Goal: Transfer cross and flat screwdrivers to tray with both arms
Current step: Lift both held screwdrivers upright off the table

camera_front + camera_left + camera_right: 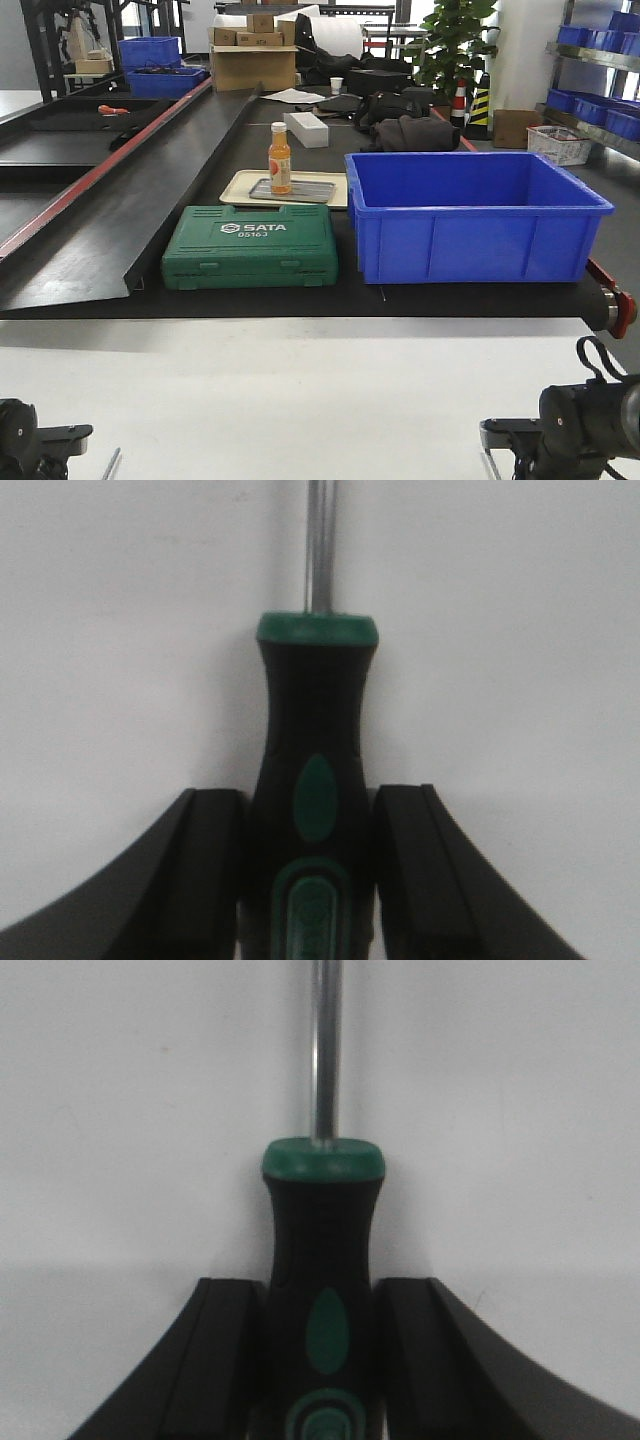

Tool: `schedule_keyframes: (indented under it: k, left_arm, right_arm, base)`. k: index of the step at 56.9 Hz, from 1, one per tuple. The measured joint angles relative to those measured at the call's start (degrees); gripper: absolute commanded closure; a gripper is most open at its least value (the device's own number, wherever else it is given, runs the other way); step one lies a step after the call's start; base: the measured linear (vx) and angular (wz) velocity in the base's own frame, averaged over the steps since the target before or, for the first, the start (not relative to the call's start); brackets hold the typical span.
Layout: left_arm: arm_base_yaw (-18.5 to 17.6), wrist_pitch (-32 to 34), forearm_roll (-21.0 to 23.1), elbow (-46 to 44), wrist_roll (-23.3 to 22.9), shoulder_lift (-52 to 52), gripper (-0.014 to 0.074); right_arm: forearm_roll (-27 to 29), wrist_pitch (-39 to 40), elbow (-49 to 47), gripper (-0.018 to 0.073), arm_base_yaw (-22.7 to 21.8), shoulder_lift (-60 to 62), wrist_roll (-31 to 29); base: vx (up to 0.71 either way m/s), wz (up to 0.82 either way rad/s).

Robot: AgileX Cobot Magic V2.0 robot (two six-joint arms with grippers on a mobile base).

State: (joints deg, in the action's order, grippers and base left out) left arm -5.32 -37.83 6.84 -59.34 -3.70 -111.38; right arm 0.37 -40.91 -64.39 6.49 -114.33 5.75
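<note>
In the left wrist view my left gripper [310,802] is shut on the black-and-green handle of a screwdriver [315,710], with its steel shaft pointing away over the white table [120,630]. My right gripper [320,1292] is likewise shut on a second black-and-green screwdriver [322,1220]. Both tips are out of view, so I cannot tell cross from flat. In the front view both grippers sit low at the bottom corners, the left [35,450] and the right [545,440]. The beige tray [238,188] lies far ahead on the black belt.
An orange bottle [280,158] stands on the tray. A green SATA tool case [252,246] lies in front of the tray. A large blue bin [470,215] stands to its right. A white box [306,128] and bags lie farther back.
</note>
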Motion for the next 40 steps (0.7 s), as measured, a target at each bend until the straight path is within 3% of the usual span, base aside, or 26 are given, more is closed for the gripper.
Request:
schedule_keyframes:
  k: [22, 40]
  left_arm:
    - [0.0, -2.1, 0.2, 0.4, 0.2, 1.6, 0.0603]
    - [0.0, -1.7, 0.2, 0.8, 0.9, 16.6, 0.0602]
  right_arm:
    - [0.2, -0.4, 0.1, 0.0567, 0.0, 0.7, -2.4]
    - [0.6, 0.0, 0.5, 0.0567, -0.1, 14.1, -2.8]
  base:
    - [0.0, 0.0]
    - [0.0, 0.0]
